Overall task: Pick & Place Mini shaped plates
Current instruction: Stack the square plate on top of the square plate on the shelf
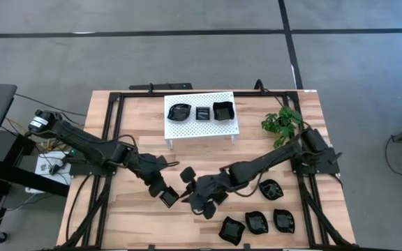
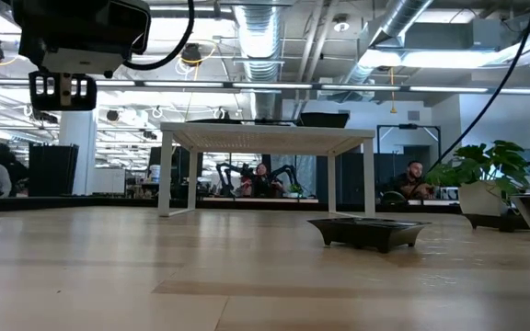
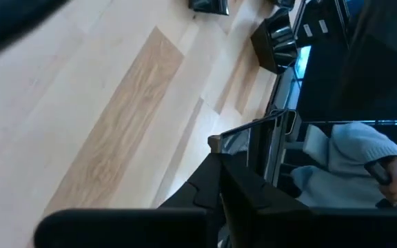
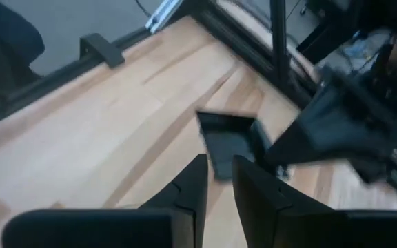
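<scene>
The left gripper, fingers pinched shut on a small square black plate, holds it above the wooden table near the front middle. Facing it just beside, the right gripper has its fingers slightly parted and holds nothing I can make out. Three plates sit on the white rack, and four more lie at the front right.

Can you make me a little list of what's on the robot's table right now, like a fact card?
Table: wooden top
White rack: three mini shaped plates on it
Loose plates: four near the right front, such as one
Left gripper: shut, holding a square plate above the table
Right gripper: close beside the left one, holding nothing visible
Plant: back right
</scene>
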`<state>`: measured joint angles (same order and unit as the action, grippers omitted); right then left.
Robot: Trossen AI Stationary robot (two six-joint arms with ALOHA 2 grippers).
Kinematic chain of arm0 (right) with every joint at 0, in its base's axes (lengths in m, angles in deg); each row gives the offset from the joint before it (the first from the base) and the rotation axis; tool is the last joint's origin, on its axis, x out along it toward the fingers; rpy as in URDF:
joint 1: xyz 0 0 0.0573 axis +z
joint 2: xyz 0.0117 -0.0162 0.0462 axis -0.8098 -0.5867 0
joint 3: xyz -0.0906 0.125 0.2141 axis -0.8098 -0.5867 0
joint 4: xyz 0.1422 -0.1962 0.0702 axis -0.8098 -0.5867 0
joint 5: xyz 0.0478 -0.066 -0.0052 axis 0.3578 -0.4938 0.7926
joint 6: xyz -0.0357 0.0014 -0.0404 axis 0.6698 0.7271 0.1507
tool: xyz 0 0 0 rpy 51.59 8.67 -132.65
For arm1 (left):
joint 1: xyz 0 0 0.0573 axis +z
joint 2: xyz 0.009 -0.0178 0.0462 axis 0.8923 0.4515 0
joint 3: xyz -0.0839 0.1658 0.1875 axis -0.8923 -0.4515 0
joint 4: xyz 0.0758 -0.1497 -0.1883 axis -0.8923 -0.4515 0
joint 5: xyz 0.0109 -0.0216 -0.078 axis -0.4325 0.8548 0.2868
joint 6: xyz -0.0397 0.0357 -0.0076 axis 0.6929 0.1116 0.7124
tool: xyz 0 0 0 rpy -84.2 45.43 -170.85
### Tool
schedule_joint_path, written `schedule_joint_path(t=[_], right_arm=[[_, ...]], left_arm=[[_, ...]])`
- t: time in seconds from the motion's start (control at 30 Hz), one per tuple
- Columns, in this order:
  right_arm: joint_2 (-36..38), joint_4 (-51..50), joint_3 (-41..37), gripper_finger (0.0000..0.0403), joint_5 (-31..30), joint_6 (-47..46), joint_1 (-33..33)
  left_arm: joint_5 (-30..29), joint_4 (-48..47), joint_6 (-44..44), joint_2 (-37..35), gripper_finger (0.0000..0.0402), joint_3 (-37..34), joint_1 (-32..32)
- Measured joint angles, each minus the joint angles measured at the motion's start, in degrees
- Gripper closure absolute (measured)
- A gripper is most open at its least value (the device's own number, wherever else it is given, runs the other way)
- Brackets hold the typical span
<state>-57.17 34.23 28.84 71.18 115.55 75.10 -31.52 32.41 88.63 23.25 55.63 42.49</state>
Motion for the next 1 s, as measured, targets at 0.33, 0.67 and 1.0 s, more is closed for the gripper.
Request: schedule_joint_path(t=[0.33, 0.67, 1.0], right_arm=[[-0.5, -0.9, 2.6, 0.033, 0.5, 3.2, 0.3], [-0.7, -1.2, 2.5, 0.0233, 3.2, 3.3, 0.3], [-5.5, 1.6, 2.3, 0.0234, -4.9, 13.4, 1.2]], left_arm=[[0.0, -0.4, -0.2, 0.0, 0.0391, 0.0, 0.0], [-0.6, -0.2, 1.3, 0.0, 0.0391, 0.0, 0.7], [1.4, 0.7, 5.0, 0.0, 0.0391, 0.0, 3.6]])
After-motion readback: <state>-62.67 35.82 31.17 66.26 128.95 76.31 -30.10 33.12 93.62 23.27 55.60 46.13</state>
